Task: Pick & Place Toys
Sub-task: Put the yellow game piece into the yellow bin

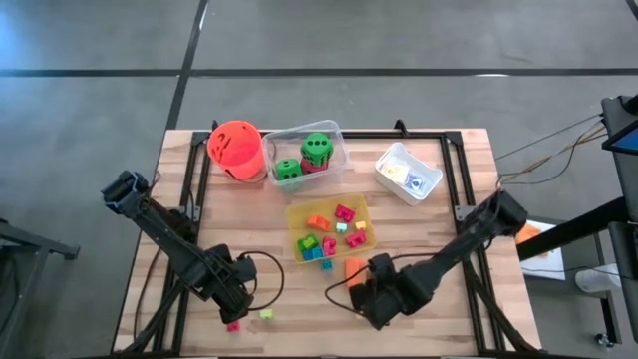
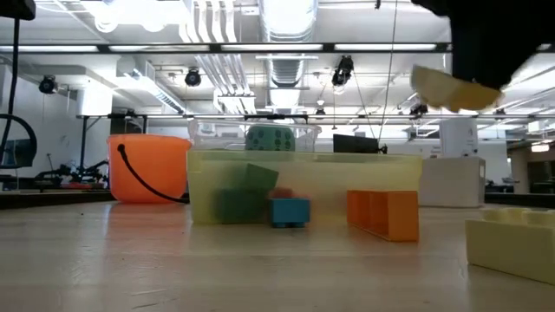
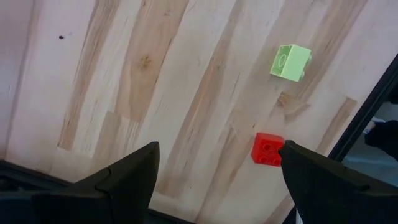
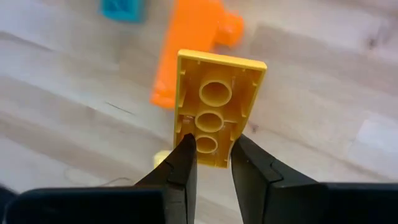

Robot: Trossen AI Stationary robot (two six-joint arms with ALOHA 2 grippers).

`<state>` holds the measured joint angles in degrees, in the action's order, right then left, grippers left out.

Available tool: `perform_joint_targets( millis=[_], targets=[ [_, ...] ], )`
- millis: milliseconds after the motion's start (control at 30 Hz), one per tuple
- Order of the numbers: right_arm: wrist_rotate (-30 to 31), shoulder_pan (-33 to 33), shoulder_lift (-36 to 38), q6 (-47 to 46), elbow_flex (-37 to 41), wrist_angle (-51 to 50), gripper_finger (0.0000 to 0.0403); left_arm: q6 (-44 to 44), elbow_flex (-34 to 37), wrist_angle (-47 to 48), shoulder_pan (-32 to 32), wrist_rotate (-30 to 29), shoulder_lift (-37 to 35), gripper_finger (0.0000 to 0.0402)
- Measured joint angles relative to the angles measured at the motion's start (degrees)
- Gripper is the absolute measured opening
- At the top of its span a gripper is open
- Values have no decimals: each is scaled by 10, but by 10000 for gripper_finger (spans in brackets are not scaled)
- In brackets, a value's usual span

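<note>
Two arms work low over the near half of a pale wooden table. At the left, the left gripper hangs with its fingers spread wide and nothing between them; its wrist view alone shows a red block just beside one finger and a light green block a little farther off, both lying on bare planks. From above, both are only small specks near the table's front edge. In the middle, the overhead view shows an orange bucket beside a clear tray holding green dice, and nearer the front a yellow tray of mixed blocks. At the right, the right gripper pinches a yellow block by its end, hollow underside toward the camera, above an orange block. Only the level view shows the yellow block lifted clear of the table. A white tray sits at the far right. Grey floor surrounds the table, and ceiling lights and ducts show beyond.
</note>
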<state>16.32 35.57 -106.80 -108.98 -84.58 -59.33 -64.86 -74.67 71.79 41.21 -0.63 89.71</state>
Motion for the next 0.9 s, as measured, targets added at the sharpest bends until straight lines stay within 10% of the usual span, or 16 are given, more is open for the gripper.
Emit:
perform_joint_targets(
  millis=[400,900],
  targets=[
    [52,-123,65,196,-1,-2,67,-1,0,-5,-1,-4,0,324],
    [-51,-283,31,472,21,15,67,-27,0,-12,1,0,0,324]
  ],
)
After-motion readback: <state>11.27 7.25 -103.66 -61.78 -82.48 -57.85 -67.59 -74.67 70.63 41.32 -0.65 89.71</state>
